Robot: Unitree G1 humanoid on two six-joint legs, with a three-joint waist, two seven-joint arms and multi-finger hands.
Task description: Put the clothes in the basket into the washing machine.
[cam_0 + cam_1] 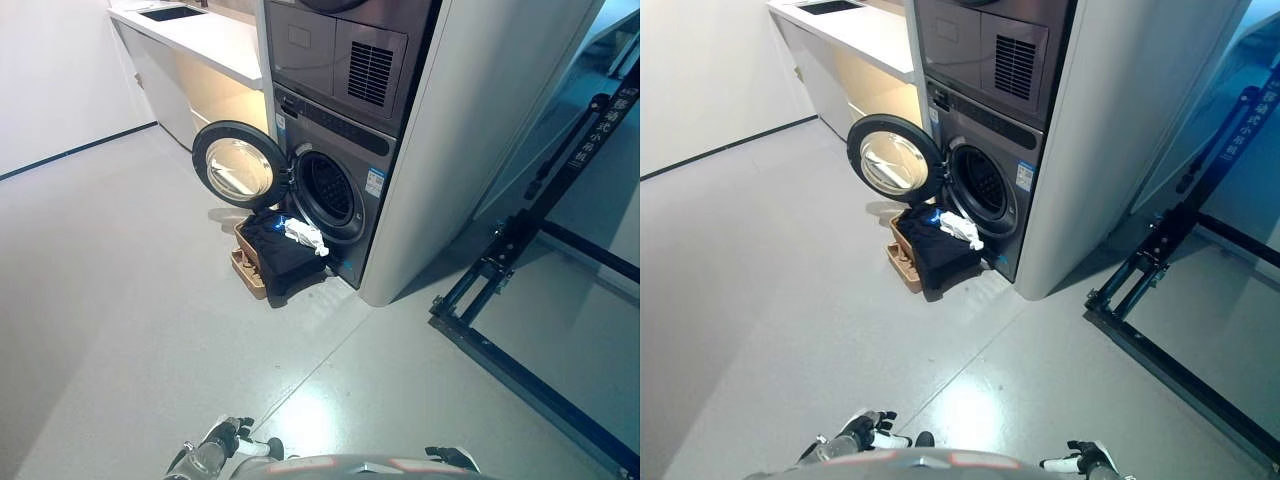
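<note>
Upper left of frame: a white surface (215, 38) w/ a dark sink (172, 13) set in it, running along the wall. Just right of that, centre frame, the washing machine (345, 185), grey, bottom unit of a stack w/ another grey appliance (345, 55) on top. Its round door (238, 165) hangs wide open to the left, drum opening (328, 190) dark and exposed.

On the floor (120, 300) right below the door and touching the machine front sits the basket (250, 268), tan, loaded w/ dark clothes (278, 255) and a white garment (305, 235) on top, near the drum's lower edge. All clothes are in the basket, well apart from both hands.

Bottom edge, left of centre: left hand (232, 436), fingers curled in, holding nothing. Bottom edge, right of centre: right hand (1083, 461), only partly in frame, can't tell its state.

Right side of frame: a black metal frame (540, 250) standing on the floor.
</note>
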